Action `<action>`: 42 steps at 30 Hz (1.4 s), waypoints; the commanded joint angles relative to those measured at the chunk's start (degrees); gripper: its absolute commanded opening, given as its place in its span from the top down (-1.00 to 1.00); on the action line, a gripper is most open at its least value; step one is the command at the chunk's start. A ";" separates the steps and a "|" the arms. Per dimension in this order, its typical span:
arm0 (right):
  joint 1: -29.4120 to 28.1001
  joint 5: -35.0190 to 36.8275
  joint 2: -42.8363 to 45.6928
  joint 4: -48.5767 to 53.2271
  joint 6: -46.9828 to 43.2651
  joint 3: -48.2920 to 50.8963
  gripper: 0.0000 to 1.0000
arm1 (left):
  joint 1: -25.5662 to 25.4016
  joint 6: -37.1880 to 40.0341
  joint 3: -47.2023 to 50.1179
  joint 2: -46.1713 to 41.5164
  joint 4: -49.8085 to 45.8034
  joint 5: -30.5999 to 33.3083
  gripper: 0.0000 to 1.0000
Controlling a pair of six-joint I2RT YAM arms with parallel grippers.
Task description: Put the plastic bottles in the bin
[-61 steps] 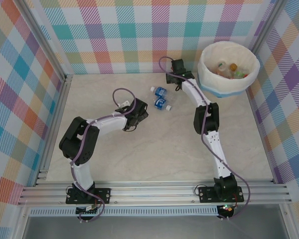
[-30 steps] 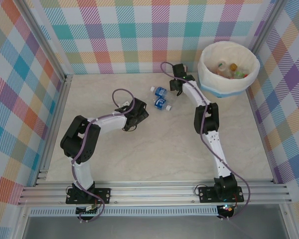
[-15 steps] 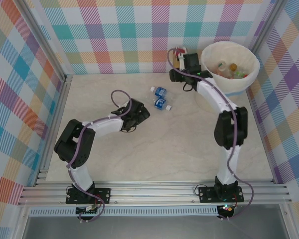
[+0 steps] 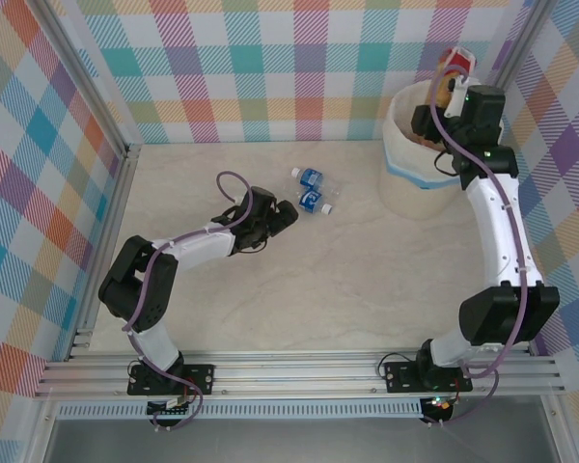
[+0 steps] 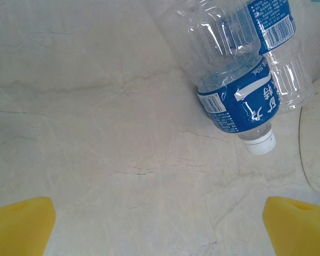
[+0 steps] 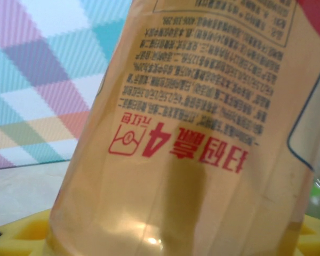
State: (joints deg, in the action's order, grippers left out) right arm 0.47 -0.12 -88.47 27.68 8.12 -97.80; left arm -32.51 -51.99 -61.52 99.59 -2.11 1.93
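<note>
Right gripper (image 4: 458, 89) swung over round cream bin (image 4: 398, 178), clamped on amber plastic bottle (image 4: 454, 64) | left gripper (image 4: 288, 214) wide, empty, near two blue-labelled clear bottles (image 4: 312, 201) | we expect release next.

Bright, even light, soft faint shadows on the table (image 4: 318, 289), slight close-up blur on the orange bottle (image 6: 192, 133).

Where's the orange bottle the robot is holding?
In the top view, the orange bottle is at the far right, gripped by the right end effector just above the bin.
</note>
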 commanded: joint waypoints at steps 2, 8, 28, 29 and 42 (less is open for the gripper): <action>-0.24 -5.99 -4.13 3.50 2.12 -1.70 -0.18 | -0.27 0.18 1.30 -1.86 1.41 -0.61 -1.00; -0.54 -11.82 -4.70 1.30 1.82 -5.44 -0.74 | -0.36 0.09 2.31 -2.73 1.43 0.01 -1.00; -19.78 -14.41 -17.17 0.88 -16.76 2.65 -0.75 | -0.36 -4.38 2.89 -3.73 -2.70 3.50 -1.00; -20.47 -14.58 -19.05 1.57 -18.26 1.89 -0.74 | -0.36 -5.13 3.05 -4.06 -4.02 4.86 -1.00; -27.41 -5.82 -36.86 2.81 -26.94 -5.92 -0.63 | 0.34 -10.51 9.67 -10.29 -5.48 13.38 -1.00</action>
State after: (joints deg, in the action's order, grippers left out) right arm -26.11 -9.21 -123.33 29.61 -15.49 -101.69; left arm -32.49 -61.25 -52.82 91.44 -6.22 12.73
